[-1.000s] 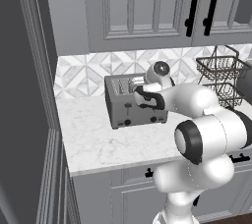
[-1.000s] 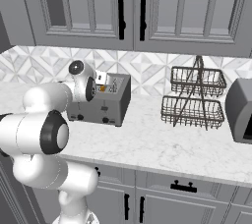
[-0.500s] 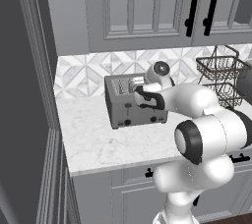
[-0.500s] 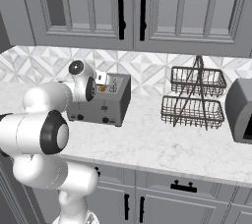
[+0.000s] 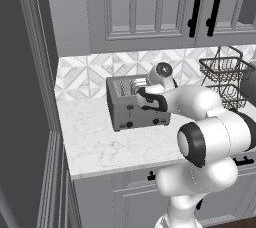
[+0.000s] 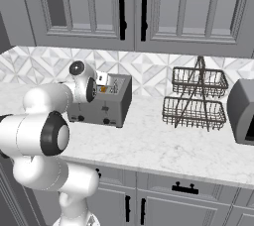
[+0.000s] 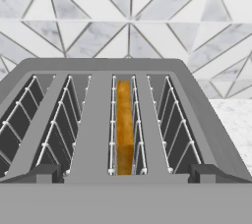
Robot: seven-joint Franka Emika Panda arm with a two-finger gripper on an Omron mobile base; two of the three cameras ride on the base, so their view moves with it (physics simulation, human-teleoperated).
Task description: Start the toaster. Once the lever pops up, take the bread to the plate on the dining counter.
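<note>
The grey toaster (image 5: 131, 112) (image 6: 110, 110) stands on the kitchen counter against the tiled wall, with black levers and knobs on its front. In the hand view I look down into its slots (image 7: 100, 120); the bread (image 7: 124, 125), an orange-brown slice seen edge-on, sits in the third slot from the left. My gripper (image 7: 126, 173) hovers open just above the toaster's near edge, one dark fingertip (image 7: 48, 173) on each side of that slot's end, holding nothing. The plate and the dining counter are out of view.
A two-tier black wire basket (image 5: 224, 78) (image 6: 195, 99) stands to the toaster's right, and a grey appliance (image 6: 243, 112) sits beyond it. Upper cabinets (image 6: 134, 7) hang overhead. A tall dark panel (image 5: 25, 97) borders the white marble counter (image 5: 100, 144) on the left.
</note>
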